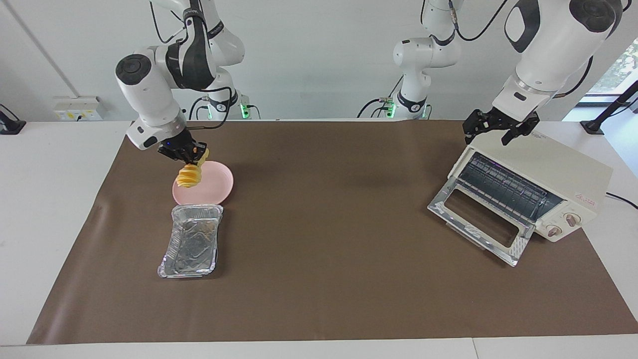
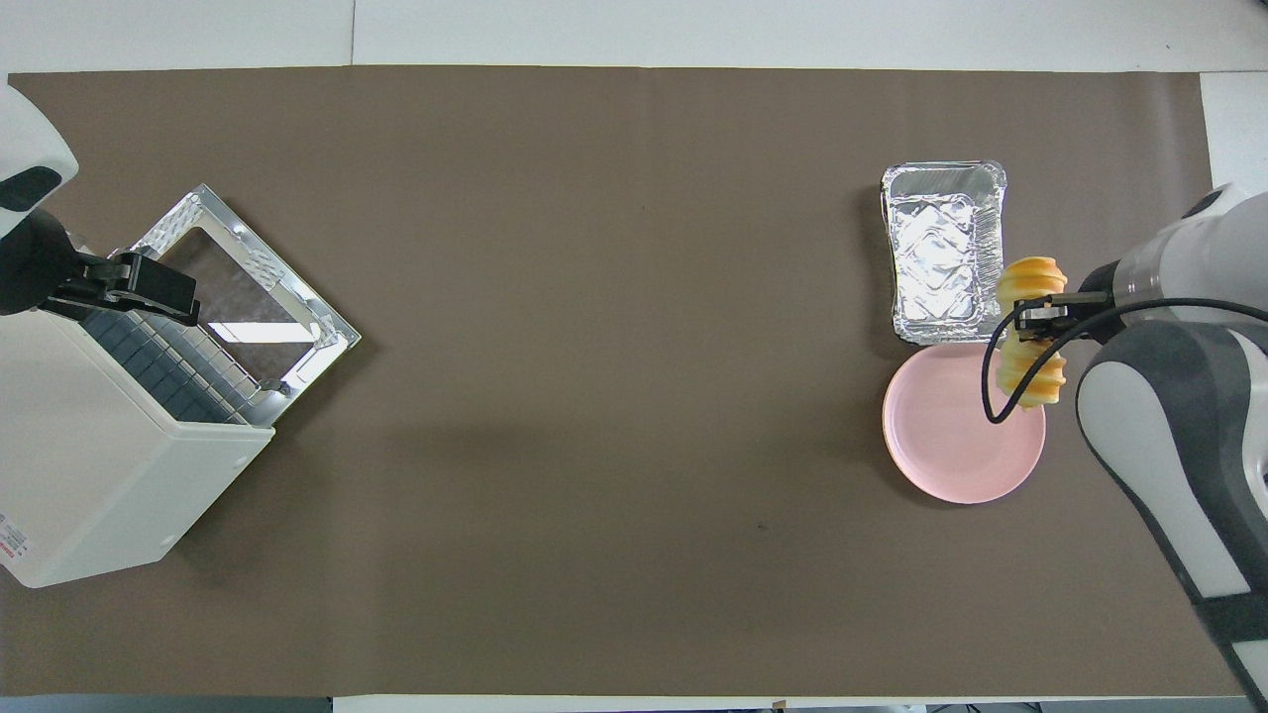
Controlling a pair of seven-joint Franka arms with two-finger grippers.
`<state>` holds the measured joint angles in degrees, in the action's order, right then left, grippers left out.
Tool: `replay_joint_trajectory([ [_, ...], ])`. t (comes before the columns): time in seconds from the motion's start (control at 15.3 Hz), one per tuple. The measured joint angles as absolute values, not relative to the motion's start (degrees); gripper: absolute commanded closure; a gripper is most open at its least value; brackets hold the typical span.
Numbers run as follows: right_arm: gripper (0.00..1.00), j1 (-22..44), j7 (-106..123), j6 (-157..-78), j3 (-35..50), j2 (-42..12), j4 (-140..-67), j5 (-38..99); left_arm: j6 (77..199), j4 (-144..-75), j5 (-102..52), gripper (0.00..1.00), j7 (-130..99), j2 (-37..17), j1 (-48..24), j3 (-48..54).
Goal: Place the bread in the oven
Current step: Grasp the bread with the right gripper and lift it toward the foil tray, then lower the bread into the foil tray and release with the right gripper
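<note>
The right gripper (image 1: 191, 157) is clamped on the middle of the bread (image 1: 190, 174), which hangs in the air with one end poking out above the fingers and the longer, ridged end drooping below them. Directly under the gripper and its load lies the pink plate (image 1: 214, 192), bare on top, with the bread clear of its surface and over the edge of it that faces the right arm's end of the table. In the overhead view the same gripper (image 2: 1030, 318) crosses the bread (image 2: 1030, 371) at its waist, and the loaf hangs to one side of the spot where the plate (image 2: 951, 456) and the foil tray (image 2: 946, 253) come closest to each other. The tray (image 1: 192, 242) sits on the brown mat (image 1: 324, 279) just beside the plate, farther from the robots than it, and holds nothing. At the left arm's end of the table stands the oven (image 1: 548, 184), well apart from the gripped bread, with its glass door (image 1: 481, 224) dropped fully open onto the mat and the wire rack (image 1: 503, 187) showing inside. The left gripper (image 1: 494, 130) waits just over the top front edge of the oven, fingers spread wide and holding nothing; from above it (image 2: 149, 287) shows over the oven (image 2: 89, 465) mouth, above the rack.
</note>
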<state>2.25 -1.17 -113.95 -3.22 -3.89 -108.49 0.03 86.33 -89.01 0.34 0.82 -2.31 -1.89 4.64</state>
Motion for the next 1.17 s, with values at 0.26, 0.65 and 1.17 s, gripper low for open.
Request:
replay_joint_trajectory([
  [0.26,0.84,1.9,-0.3,-121.7,-3.2,-13.5,-103.2,0.1,86.3,-89.0,0.3,0.0,0.8,-2.3,-1.9,4.6],
  [0.65,0.82,2.2,-0.3,-124.1,-2.9,-18.7,-102.8,1.4,86.3,-89.0,0.3,0.0,0.8,-2.3,-1.9,4.6],
  [1.17,0.55,2.2,-0.3,-128.2,-2.9,-21.6,-103.0,2.7,86.3,-89.0,0.3,0.0,0.8,-2.3,-1.9,4.6],
])
